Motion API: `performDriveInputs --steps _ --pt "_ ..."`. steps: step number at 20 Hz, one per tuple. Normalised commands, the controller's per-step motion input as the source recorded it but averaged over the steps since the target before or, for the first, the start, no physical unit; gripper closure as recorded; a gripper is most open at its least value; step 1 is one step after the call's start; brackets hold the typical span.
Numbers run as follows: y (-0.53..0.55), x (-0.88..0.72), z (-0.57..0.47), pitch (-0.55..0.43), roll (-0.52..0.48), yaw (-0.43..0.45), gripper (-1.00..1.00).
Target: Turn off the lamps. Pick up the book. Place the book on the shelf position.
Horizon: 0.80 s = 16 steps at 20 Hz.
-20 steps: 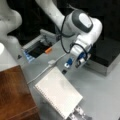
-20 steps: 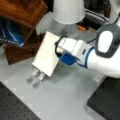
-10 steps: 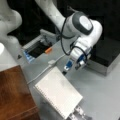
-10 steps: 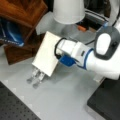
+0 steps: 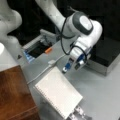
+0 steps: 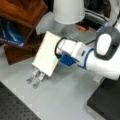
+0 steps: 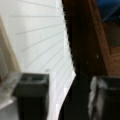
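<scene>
The book (image 5: pixel 58 93), a flat white notebook with binding holes along one edge, hangs tilted above the grey table. My gripper (image 5: pixel 78 115) is partly open at its near edge, and metal pieces (image 6: pixel 30 80) stick out past the book (image 6: pixel 47 56) at a front view's lower left. In the wrist view the book's white page (image 7: pixel 37 42) runs between the dark fingers (image 7: pixel 30 85). The shelf position, a reddish-brown wooden board (image 5: pixel 15 95), lies at a front view's lower left, beside the book. It shows again as the wooden board (image 6: pixel 22 12) and in the wrist view (image 7: pixel 92 37). A white lamp shade (image 6: pixel 68 11) stands behind.
A black-topped metal box (image 5: pixel 107 55) sits at a front view's right and shows again (image 6: pixel 107 105). An open grey tray (image 5: pixel 37 48) with an orange piece and a white cable (image 5: pixel 42 72) lie behind the book. A blue object (image 6: pixel 11 35) sits under the wood.
</scene>
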Motion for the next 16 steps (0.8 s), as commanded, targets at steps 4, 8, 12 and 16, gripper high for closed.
performDriveInputs --steps 4,8,12,16 --pt "0.19 0.28 -0.21 -0.133 -0.387 -0.165 1.00" --pt "0.22 0.28 -0.20 -0.141 -0.381 -0.163 -1.00" --pt "0.24 0.28 -0.20 -0.150 -0.370 -0.164 -1.00" --pt "0.24 0.28 -0.20 -0.155 -0.377 -0.177 -1.00"
